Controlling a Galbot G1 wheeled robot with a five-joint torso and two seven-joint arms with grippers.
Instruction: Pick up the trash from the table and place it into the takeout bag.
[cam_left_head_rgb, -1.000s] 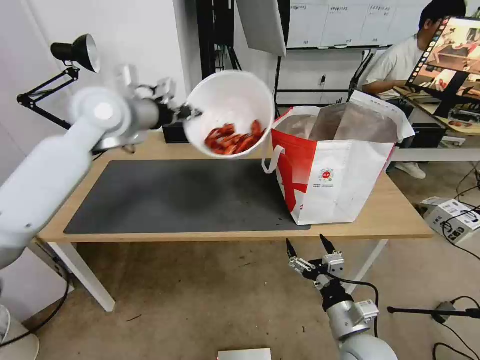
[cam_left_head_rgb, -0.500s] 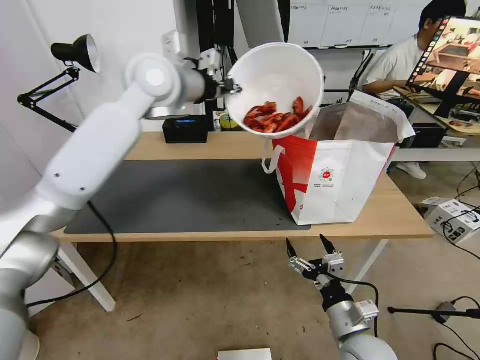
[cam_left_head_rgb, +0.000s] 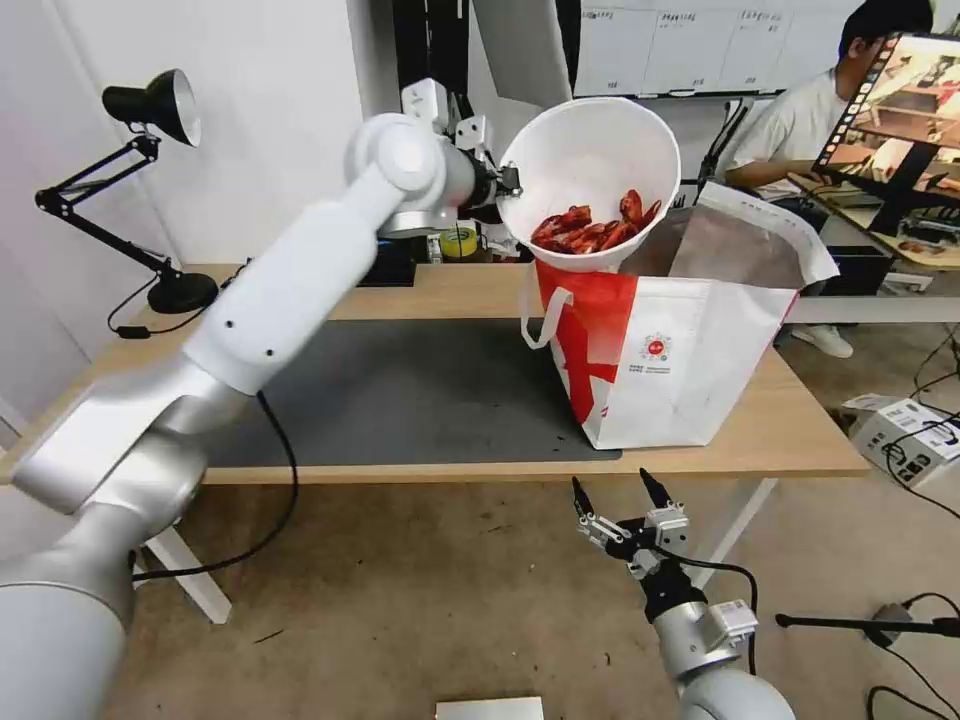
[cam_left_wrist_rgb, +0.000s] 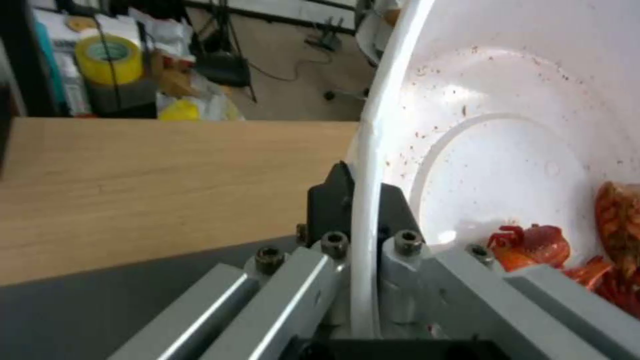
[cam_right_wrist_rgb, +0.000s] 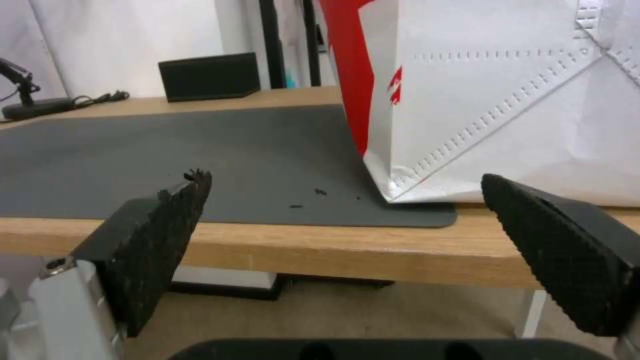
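From the head view, the left gripper (cam_left_head_rgb: 512, 183) has its jaws clamped on the rim of the bowl (cam_left_head_rgb: 590, 150), held tilted above the near-left corner of the open bag (cam_left_head_rgb: 680, 340) at the desk's (cam_left_head_rgb: 790, 430) right end, with red shells (cam_left_head_rgb: 590, 232) in the bowl. The left wrist view shows the bowl's (cam_left_wrist_rgb: 507, 125) rim pinched between the jaws. In the right wrist view the right gripper's (cam_right_wrist_rgb: 347, 225) jaws stand wide apart, empty, in front of the desk's front edge.
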